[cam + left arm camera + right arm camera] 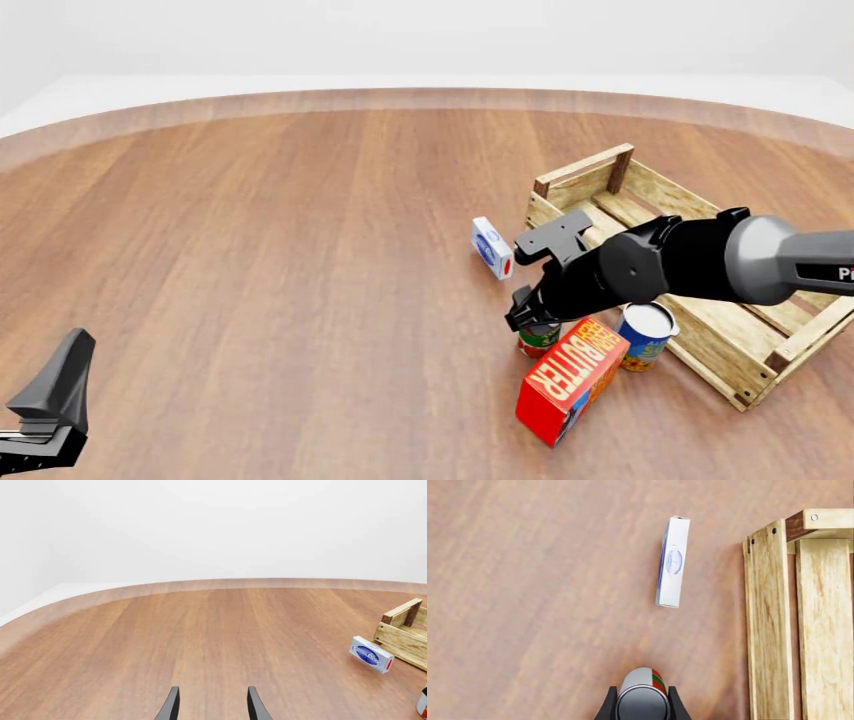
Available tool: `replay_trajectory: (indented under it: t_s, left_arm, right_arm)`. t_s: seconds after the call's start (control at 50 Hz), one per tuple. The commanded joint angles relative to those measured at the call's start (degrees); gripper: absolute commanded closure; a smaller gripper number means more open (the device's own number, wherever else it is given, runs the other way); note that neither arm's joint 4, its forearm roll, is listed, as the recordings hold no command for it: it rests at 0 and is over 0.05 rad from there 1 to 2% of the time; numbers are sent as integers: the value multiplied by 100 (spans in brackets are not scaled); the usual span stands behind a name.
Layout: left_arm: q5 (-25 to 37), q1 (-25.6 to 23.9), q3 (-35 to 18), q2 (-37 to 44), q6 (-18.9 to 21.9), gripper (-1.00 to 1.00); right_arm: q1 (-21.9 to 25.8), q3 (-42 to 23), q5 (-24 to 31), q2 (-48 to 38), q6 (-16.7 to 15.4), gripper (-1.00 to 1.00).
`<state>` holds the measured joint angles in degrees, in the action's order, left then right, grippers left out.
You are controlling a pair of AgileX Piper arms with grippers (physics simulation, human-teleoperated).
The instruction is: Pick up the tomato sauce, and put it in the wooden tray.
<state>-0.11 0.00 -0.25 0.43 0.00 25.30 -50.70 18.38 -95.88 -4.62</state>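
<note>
My right fingers (640, 705) are clamped on the tomato sauce (642, 695), one finger on each side of the can; its silver top and a sliver of red-and-green label show between them in my right wrist view. From the front, the tomato sauce (538, 338) stands on the counter (267, 250), mostly hidden under my right arm, only its green band and base showing.

I count two cans: the one I hold, and a blue-and-yellow can (647, 336) just beside it, toward the wooden tray (694, 330). There are two boxes: one red-orange butter carton (571, 380) leaning just in front of both cans, and one small white-and-blue box (491, 247) standing on edge near the tray's far left corner post. There is one wooden tray, to the right of all these, with nothing visible inside the part I can see.

My left fingers (212, 705) are parted, two dark tips with bare counter between them, well apart from everything, at the lower left of the front view.
</note>
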Motion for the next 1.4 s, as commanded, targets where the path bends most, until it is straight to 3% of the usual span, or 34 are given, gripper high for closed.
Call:
replay_trajectory:
  t_s: [0.02,0.14,0.16,0.2,0.46,0.64,0.94,1.14,1.4]
  left_arm:
    - [0,0,0,0,0,-100]
    - [0,0,0,0,0,-100]
    - [0,0,0,0,0,-100]
    - [0,0,0,0,0,-100]
    - [0,0,0,0,0,-100]
    - [0,0,0,0,0,-100]
    - [0,0,0,0,0,-100]
    - [0,0,0,0,0,-100]
    - [0,0,0,0,0,-100]
  right_arm:
    - [43,29,-43,-106,-19,100]
    - [-29,-48,19,-20,-98,100]
    - [-159,-43,-25,34,-258,100]
    - [-114,-113,-30,43,-100,100]
    - [-149,-394,50,626,46,100]
    - [-669,-841,641,904,-517,100]
    - [-1512,-1879,1296,980,-982,100]
    - [-1934,-2025,1275,809,-1065,100]
    - [-2427,-1895,781,106,-987,100]
